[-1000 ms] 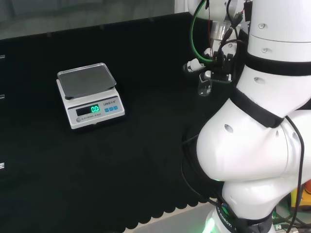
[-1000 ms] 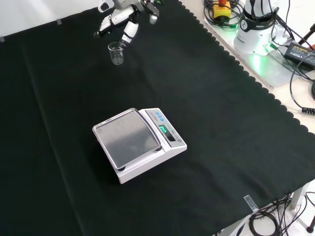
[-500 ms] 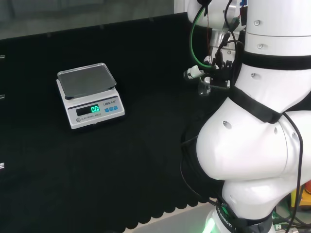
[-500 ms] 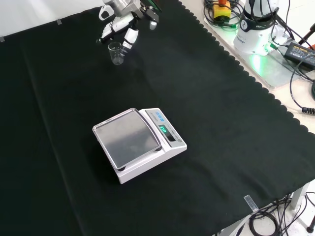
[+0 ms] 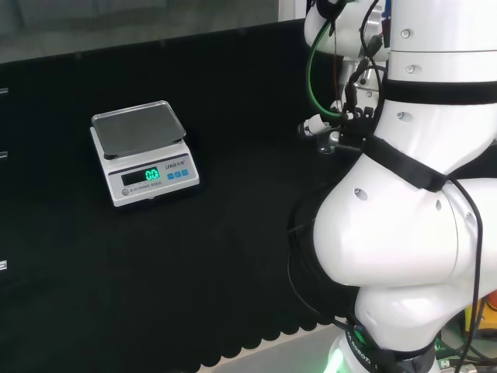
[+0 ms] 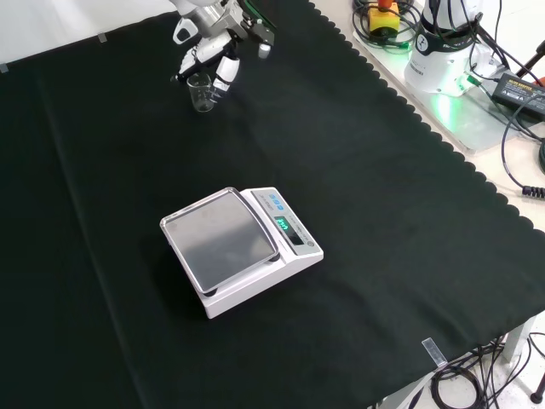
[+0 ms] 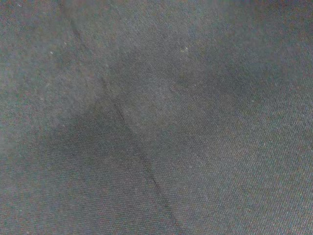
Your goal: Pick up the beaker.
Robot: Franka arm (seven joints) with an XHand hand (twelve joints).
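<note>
A small clear glass beaker point(image 6: 202, 92) stands upright on the black cloth at the far top left of the front view. The black and white hand point(image 6: 215, 47) hangs just above it, open, with one finger point(image 6: 226, 72) beside the beaker's right rim and another point(image 6: 189, 64) by its left rim. I cannot tell whether they touch the glass. In the head view the hand point(image 5: 318, 127) pokes out left of the arm's white links, and the beaker point(image 5: 329, 143) is partly hidden behind the fingers. The wrist view shows bare creased cloth point(image 7: 146, 147).
A white digital scale point(image 6: 240, 247) with a grey pan stands mid-cloth, well in front of the beaker in the front view; in the head view the scale point(image 5: 144, 151) sits at the left. The arm's base and cables point(image 6: 443, 51) lie beyond the cloth's scalloped right edge.
The hand has come down and closer to the beaker, so its fingers now flank the rim. The beaker and the scale have not moved.
</note>
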